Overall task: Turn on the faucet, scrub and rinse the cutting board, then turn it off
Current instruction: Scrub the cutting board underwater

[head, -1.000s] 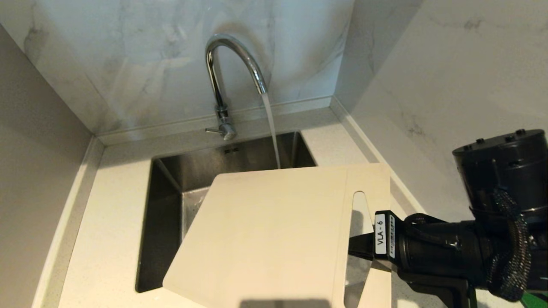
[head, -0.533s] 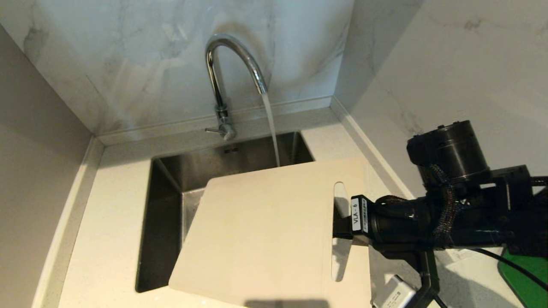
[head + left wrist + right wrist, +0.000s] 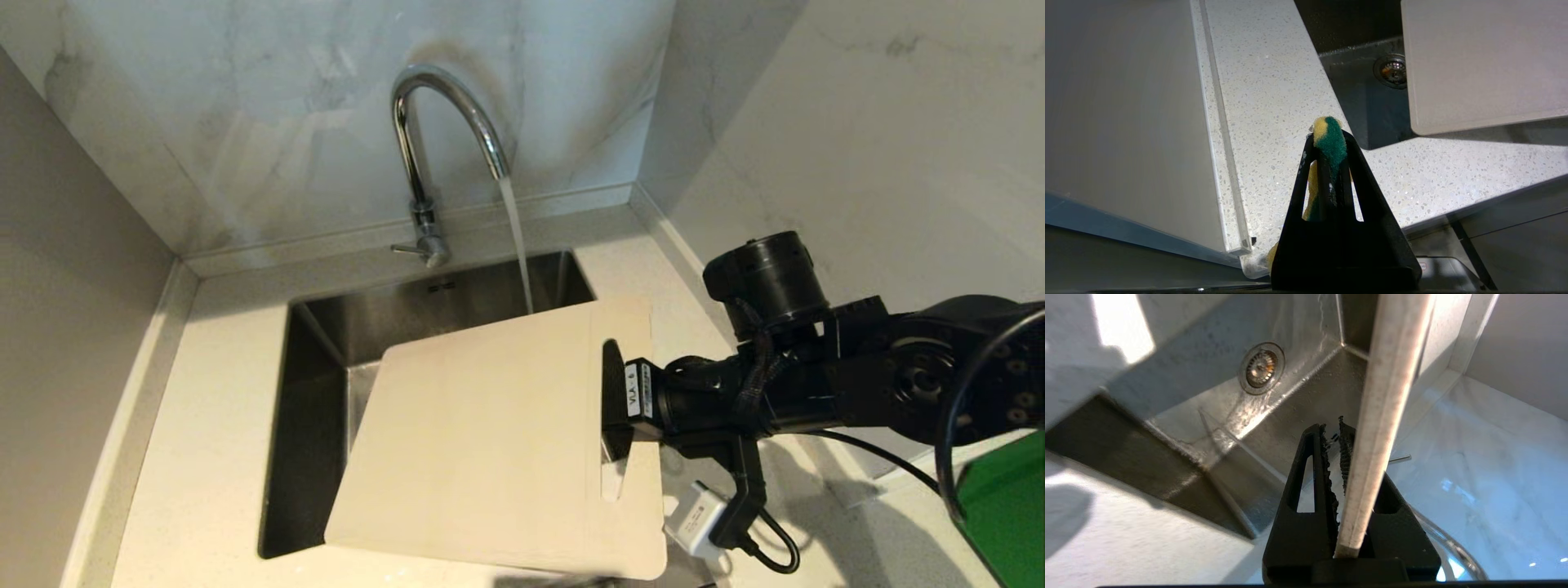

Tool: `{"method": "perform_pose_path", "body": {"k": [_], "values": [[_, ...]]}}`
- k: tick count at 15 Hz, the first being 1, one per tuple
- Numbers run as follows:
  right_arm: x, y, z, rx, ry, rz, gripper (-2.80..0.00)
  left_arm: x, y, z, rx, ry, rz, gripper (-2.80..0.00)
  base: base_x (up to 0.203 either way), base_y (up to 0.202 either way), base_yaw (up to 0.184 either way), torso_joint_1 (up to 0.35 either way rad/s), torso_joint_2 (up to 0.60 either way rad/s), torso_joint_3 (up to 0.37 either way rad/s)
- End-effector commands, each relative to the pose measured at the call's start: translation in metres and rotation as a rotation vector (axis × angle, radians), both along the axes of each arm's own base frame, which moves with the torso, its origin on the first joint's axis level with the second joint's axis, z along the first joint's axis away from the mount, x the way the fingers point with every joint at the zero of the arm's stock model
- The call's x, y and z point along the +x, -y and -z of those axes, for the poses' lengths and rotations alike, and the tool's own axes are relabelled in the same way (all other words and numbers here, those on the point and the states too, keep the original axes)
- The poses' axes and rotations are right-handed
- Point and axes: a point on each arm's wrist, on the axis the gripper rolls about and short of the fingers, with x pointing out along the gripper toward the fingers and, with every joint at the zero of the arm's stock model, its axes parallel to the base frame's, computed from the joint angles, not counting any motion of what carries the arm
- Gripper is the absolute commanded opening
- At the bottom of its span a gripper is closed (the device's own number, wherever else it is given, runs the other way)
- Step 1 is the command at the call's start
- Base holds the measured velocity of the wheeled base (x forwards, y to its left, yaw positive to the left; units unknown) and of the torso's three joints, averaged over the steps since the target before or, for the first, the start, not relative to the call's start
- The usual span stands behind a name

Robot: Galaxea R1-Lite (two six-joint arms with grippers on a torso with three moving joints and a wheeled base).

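Cutting board (image 3: 490, 441), clamped at its handle end in the right gripper (image 3: 614, 404) jaws, hangs over the sink (image 3: 314, 343) short of the faucet (image 3: 445, 122) stream; next, push it under. Left gripper (image 3: 1327, 143) jaws pinch the sponge (image 3: 1331, 136).

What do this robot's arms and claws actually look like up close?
The right arm is glossy black, built of rounded drum-like joints, with a braided cable sleeve and a loose black cable. A white label sits near its wrist. Both the left gripper and right gripper are matte black triangular fingers with slots; the right's pads are toothed.
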Motion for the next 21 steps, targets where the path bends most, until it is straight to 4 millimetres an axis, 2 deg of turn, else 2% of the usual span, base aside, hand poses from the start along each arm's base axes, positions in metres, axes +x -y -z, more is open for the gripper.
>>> {"method": "perform_pose_path", "body": {"k": [1,6,12,17,21], "values": [[0.014,-0.007,0.007,-0.015,-0.003,-0.015,-2.8,0.0,0.0,0.0,-0.001,0.0,0.0,-2.8,0.0,0.0,0.0,0.0,0.0,0.0],[0.042,-0.019,0.019,-0.021,-0.02,-0.015,-2.8,0.0,0.0,0.0,-0.001,0.0,0.0,-2.8,0.0,0.0,0.0,0.0,0.0,0.0],[0.064,-0.025,0.023,-0.018,-0.009,-0.004,-2.8,0.0,0.0,0.0,-0.002,0.0,0.0,-2.8,0.0,0.0,0.0,0.0,0.0,0.0],[0.089,-0.018,0.028,-0.007,-0.002,0.033,-2.8,0.0,0.0,0.0,-0.002,0.0,0.0,-2.8,0.0,0.0,0.0,0.0,0.0,0.0],[0.108,-0.013,0.022,0.023,0.036,0.043,-2.8,0.0,0.0,0.0,-0.004,0.0,0.0,-2.8,0.0,0.0,0.0,0.0,0.0,0.0]]}}
